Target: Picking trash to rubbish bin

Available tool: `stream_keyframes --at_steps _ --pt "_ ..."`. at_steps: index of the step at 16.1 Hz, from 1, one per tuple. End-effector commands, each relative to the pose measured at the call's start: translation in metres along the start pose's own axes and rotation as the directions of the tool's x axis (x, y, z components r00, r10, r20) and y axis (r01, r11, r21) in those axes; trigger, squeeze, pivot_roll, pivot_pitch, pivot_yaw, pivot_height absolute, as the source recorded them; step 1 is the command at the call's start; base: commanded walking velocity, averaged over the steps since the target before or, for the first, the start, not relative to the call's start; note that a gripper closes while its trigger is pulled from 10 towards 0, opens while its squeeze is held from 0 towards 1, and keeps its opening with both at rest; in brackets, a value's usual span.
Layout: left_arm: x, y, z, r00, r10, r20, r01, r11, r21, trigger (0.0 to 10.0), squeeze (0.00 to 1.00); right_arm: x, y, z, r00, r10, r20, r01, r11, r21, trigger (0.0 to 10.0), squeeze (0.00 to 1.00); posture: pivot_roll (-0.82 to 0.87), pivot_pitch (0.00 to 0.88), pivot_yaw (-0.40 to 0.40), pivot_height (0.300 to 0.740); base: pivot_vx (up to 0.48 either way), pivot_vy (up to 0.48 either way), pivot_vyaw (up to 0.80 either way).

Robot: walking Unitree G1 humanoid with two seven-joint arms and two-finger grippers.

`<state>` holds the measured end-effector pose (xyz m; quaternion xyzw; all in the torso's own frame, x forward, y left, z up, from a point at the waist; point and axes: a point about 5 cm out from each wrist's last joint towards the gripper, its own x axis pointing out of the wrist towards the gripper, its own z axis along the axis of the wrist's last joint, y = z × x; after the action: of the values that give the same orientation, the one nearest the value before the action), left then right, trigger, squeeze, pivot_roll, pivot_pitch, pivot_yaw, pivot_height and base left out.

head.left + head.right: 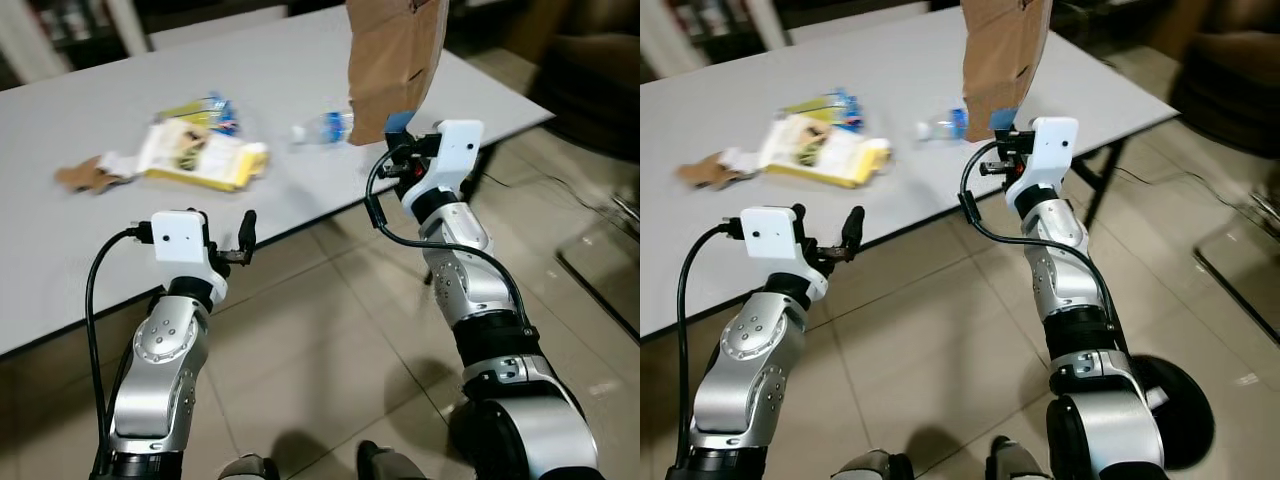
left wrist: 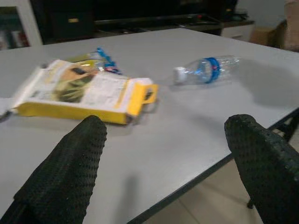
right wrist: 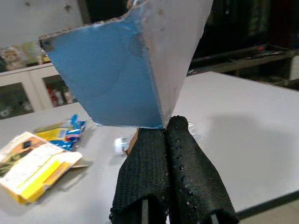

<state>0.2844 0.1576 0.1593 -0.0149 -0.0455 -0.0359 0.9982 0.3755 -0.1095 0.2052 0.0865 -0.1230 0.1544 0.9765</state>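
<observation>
Table: my grey table point(image 1: 300, 60) stood on beige floor tiles point(image 1: 330, 330).
Right gripper point(image 3: 164, 140): I pinched the cardboard box point(image 1: 392, 55).
Left gripper point(image 2: 166, 154): my fingers were spread.

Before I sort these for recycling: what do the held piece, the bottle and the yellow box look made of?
The held piece, pinched in the right gripper, looks like cardboard: brown matte outside, blue printed inside, raw grey edge. The bottle seems clear glossy plastic with a white cap and blue label. The yellow box looks like printed paperboard, still box-shaped, slightly glossy.
</observation>
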Motion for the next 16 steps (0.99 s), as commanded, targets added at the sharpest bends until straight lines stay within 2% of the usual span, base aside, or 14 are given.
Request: stream_keyframes --at_steps 1,5,16 --pt "0.0005 0.0057 0.0024 1.000 0.024 0.020 -0.024 1.000 -0.012 10.0 0.00 -0.0002 0.0045 0.0032 1.000 0.019 0.007 -0.019 1.000 -0.003 10.0 0.00 -0.04 0.095 0.050 0.740 0.289 0.000 0.00" --pt "0.0035 0.0108 0.0054 0.999 0.041 0.030 -0.041 0.999 -0.018 10.0 0.00 -0.0024 0.0077 0.0023 1.000 0.029 0.003 -0.029 1.000 -0.010 10.0 0.00 -0.04 0.094 0.053 0.740 0.355 0.000 0.00" --pt "0.0037 0.0125 0.0037 0.999 0.042 0.022 -0.041 0.999 -0.015 10.0 0.00 -0.0045 0.0087 0.0009 1.000 0.026 -0.010 -0.026 1.000 -0.014 10.0 0.00 -0.04 0.088 0.057 0.740 0.437 0.000 0.00"
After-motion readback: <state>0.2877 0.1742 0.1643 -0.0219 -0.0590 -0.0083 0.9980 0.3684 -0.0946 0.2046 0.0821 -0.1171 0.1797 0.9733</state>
